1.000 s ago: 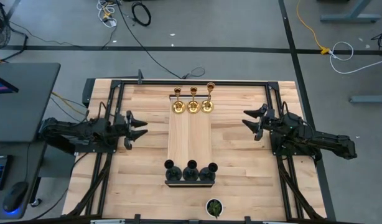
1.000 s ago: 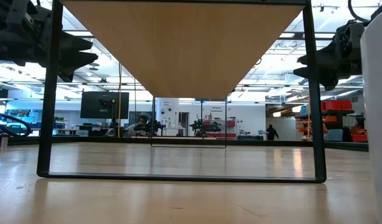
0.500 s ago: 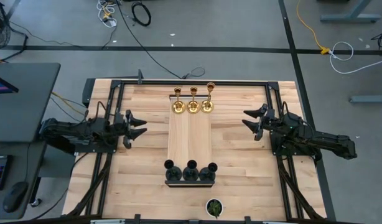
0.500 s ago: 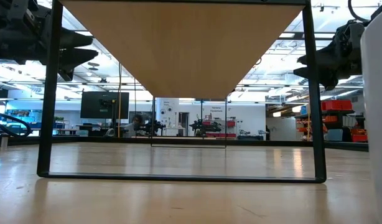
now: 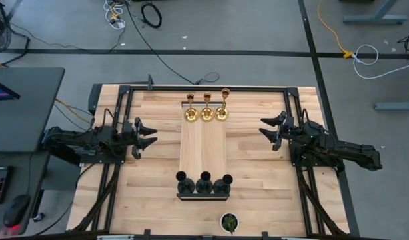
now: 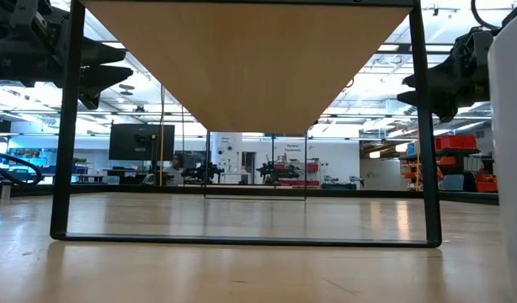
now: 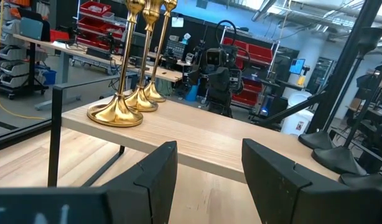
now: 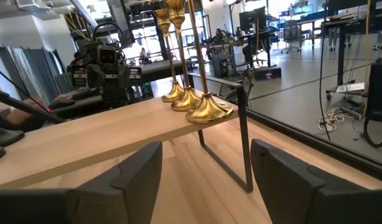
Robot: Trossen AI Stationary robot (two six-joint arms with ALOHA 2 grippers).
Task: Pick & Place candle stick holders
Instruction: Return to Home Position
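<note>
**High view.** The left pincer point(image 5: 149, 135) hangs over the tabletop point(image 5: 258, 173) to the left of the shelf point(image 5: 203, 150). Its fingers are spread and grasp nothing. The right pincer point(image 5: 269, 129) hangs level with it on the shelf's right side, likewise released and empty. Three gold candle stick holders point(image 5: 206, 113) stand in a row across the shelf's far end. Three black candle stick holders point(image 5: 204, 181) stand in a row across its near end. A plant pot point(image 5: 229, 222) sits on the tabletop by the front edge, apart from the shelf.

**Low view.** The shelf's wooden underside point(image 6: 242, 67) fills the upper middle, carried on a thin black frame point(image 6: 63, 126). A dark arm shows at each upper corner.

**Left wrist view.** The left pincer point(image 7: 209, 180) is parted with bare wood showing between its fingers. The gold holders point(image 7: 115, 112) stand upright, bases close together, at the shelf's end.

**Right wrist view.** The right pincer point(image 8: 206, 180) is parted and empty. The gold holders point(image 8: 208, 109) stand in line at the shelf's corner.
</note>
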